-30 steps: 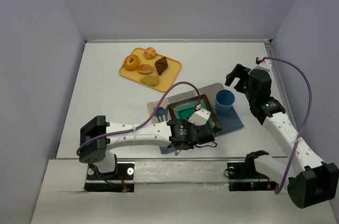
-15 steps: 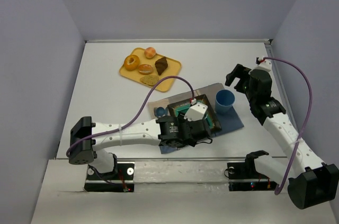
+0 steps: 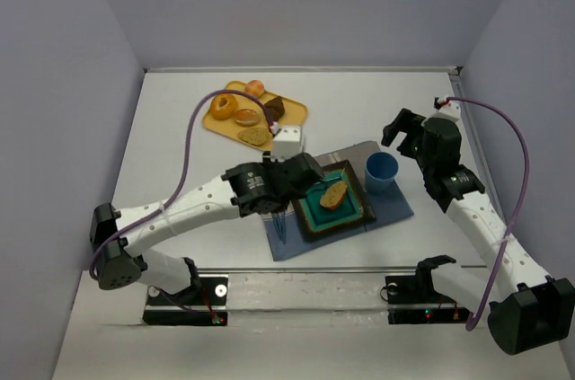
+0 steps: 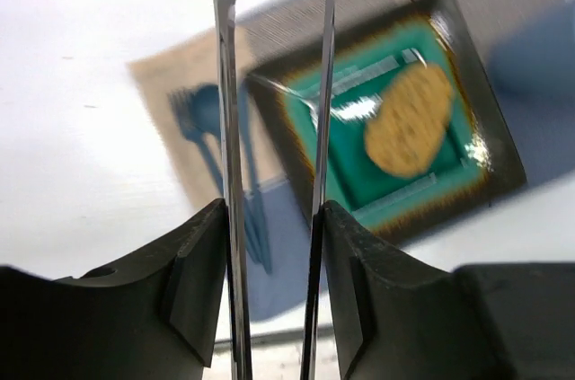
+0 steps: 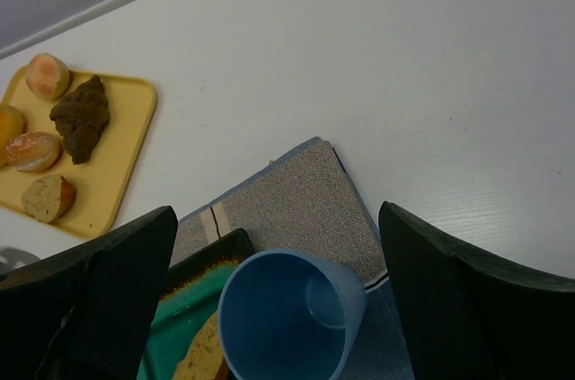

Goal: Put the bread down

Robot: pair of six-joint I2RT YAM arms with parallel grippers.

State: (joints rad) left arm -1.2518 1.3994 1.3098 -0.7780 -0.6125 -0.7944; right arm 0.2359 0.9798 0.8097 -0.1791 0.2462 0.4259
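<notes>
Left gripper (image 4: 276, 3) parted, empty, bread slice (image 4: 409, 119) on teal plate (image 4: 355, 173) just right of it, right gripper (image 5: 277, 223) spread wide

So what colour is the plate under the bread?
Teal-green plate with a dark brownish rim; clearest in the left wrist view.

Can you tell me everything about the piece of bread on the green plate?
The bread is a small oval slice. Its face is golden-tan with little specks, and it has a darker brown crust around the edge. It lies flat, face up, turned on a slant, near the middle of the square green plate with the dark rim. Only the plate touches it, and nothing is gripping it.
</notes>
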